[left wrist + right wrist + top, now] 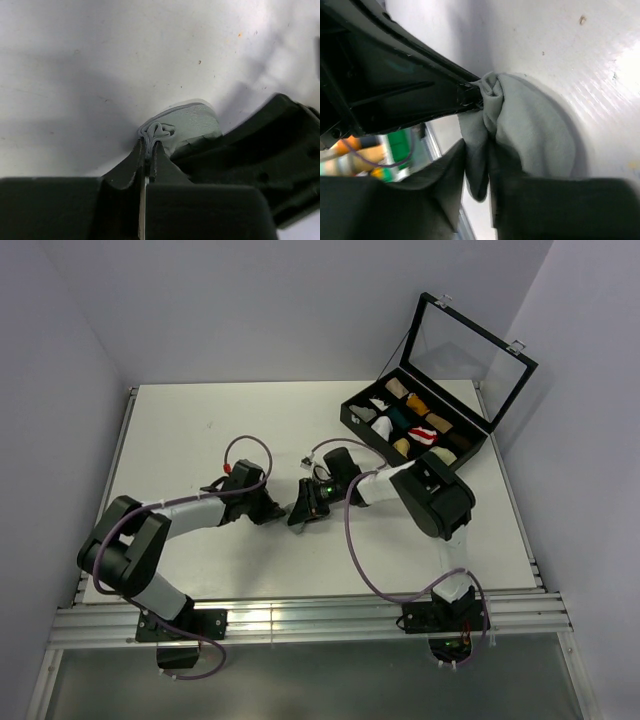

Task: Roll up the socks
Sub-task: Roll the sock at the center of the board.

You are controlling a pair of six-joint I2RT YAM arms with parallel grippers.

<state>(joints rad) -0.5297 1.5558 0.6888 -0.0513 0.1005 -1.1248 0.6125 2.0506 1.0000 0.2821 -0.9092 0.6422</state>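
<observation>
Top external view has both arms reaching in to the middle of the white surface [200,420]. The left hand [270,508] and the right hand [303,502] meet tip to tip, so close that the grey sock between them is only partly visible from above. At the far right stands a black case [385,443] with its glass lid [470,355] raised. Small fabric rolls [420,425] sit in its compartments, well apart from the hands.

Left wrist view shows the grey sock [187,122] lying on the surface just beyond the left hand's tips. That hand is closed tight on the sock's bunched edge, with the folds squeezed into a little curl just past the jaws. The right hand's black bulk comes in from the right and covers the sock's near right part.

Right wrist view shows the same sock as a rounded lump on the surface, with one gathered end held at the left hand's tips on the left. A fold of fabric hangs in the narrow gap between the right hand's jaws; whether they pinch it or only flank it I cannot tell.
</observation>
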